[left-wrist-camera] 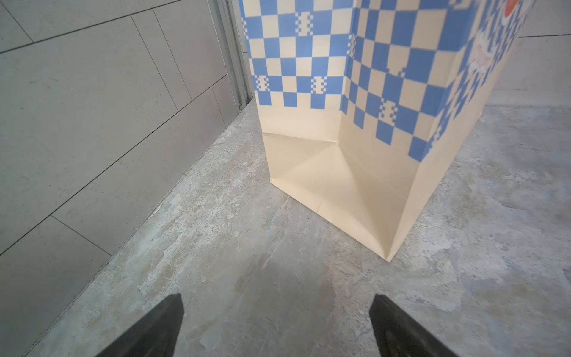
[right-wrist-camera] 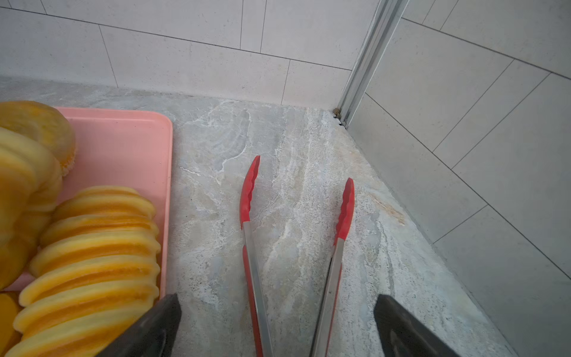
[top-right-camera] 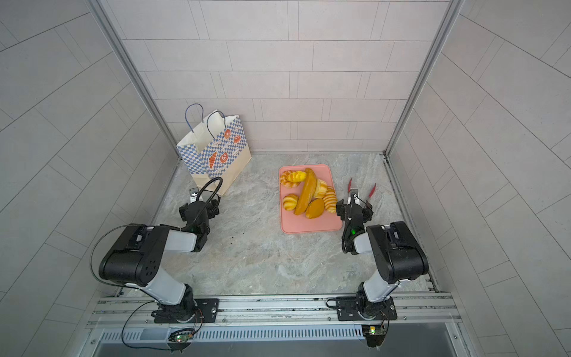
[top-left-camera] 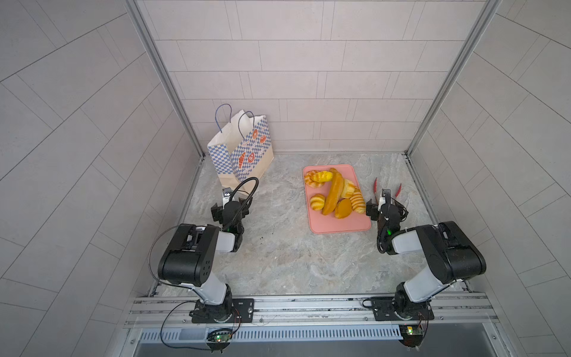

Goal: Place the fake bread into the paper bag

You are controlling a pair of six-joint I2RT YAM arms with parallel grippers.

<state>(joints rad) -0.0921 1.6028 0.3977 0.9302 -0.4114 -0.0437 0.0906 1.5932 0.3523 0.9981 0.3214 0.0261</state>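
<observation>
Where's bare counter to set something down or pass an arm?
Biggest free patch: counter between paper bag and pink tray, reaching the front rail. The tray's near end is bare too. Crowded: fake bread piled on its far part; tongs and right pincer fill the strip between tray and right wall.

The fake bread [top-left-camera: 332, 193] looks like glossy plastic; the paper bag [top-left-camera: 253, 154] is matt, creased paper; the tray [top-left-camera: 340, 227] is smooth matt plastic; the tongs [right-wrist-camera: 254, 278] are dull metal with red tips.

Seven breads [top-left-camera: 333, 191]; one bag [top-left-camera: 250, 154], tray [top-left-camera: 340, 227], tongs [right-wrist-camera: 249, 191]
</observation>
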